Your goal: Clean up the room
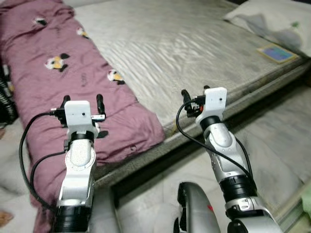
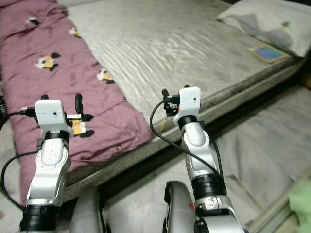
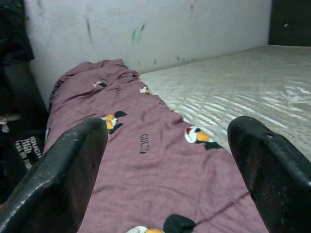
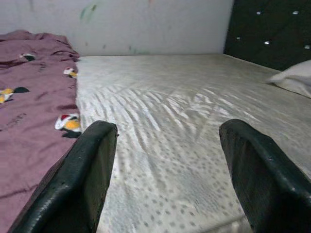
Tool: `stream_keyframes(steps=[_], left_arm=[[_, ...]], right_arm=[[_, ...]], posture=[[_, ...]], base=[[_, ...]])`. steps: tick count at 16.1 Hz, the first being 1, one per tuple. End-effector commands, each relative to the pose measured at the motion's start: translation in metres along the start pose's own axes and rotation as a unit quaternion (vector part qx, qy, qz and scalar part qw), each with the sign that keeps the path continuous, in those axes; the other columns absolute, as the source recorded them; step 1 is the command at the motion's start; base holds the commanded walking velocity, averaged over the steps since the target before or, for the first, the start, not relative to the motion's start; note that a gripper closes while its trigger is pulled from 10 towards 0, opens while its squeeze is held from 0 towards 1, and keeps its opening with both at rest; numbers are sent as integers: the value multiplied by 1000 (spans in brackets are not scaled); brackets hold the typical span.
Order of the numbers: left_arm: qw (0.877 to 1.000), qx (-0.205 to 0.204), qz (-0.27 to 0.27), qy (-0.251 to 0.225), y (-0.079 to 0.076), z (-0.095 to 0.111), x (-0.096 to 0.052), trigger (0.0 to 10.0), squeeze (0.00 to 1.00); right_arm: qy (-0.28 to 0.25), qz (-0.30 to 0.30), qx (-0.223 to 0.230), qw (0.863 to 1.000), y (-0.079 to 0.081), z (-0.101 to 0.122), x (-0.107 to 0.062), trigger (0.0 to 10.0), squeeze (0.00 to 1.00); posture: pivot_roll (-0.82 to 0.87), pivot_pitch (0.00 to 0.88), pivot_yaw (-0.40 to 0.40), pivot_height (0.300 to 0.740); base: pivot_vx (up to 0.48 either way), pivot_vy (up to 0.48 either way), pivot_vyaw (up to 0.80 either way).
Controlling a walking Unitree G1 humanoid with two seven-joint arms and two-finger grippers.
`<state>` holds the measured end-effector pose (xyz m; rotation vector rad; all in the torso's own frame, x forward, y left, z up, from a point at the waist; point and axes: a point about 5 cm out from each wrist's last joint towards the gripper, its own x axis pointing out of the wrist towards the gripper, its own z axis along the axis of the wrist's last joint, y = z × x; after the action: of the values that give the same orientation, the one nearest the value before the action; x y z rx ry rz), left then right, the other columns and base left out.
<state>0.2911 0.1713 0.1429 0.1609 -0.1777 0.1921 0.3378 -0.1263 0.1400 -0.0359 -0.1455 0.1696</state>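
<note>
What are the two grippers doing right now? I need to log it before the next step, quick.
Left gripper: open, holding nothing, above the purple blanket.
Right gripper: open, holding nothing, at the mattress edge.

one maroon blanket [image 1: 73,73], one mattress [image 1: 184,43], one pillow [image 1: 274,17], one booklet [image 1: 277,53], two claws

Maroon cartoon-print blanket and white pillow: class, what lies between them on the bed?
Bare grey quilted mattress separates maroon blanket from white pillow, per left eye view.
</note>
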Motion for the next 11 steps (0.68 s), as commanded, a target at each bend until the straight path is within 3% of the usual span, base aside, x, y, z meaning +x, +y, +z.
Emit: stream_keyframes(steps=[1,11], left_arm=[[1000,4,-3,8,-1,-3,0,10000,0],[999,-13,-27,15,-14,-5,2,10000,0]], right_arm=[[-7,-5,1,1000,-2,3,2,10000,0],[-14,-18,-9,1000,-8,5,5,10000,0]], posture=[[-11,0,-3,655],[-25,0,0,740]], base=[[0,0,0],[0,0,0]])
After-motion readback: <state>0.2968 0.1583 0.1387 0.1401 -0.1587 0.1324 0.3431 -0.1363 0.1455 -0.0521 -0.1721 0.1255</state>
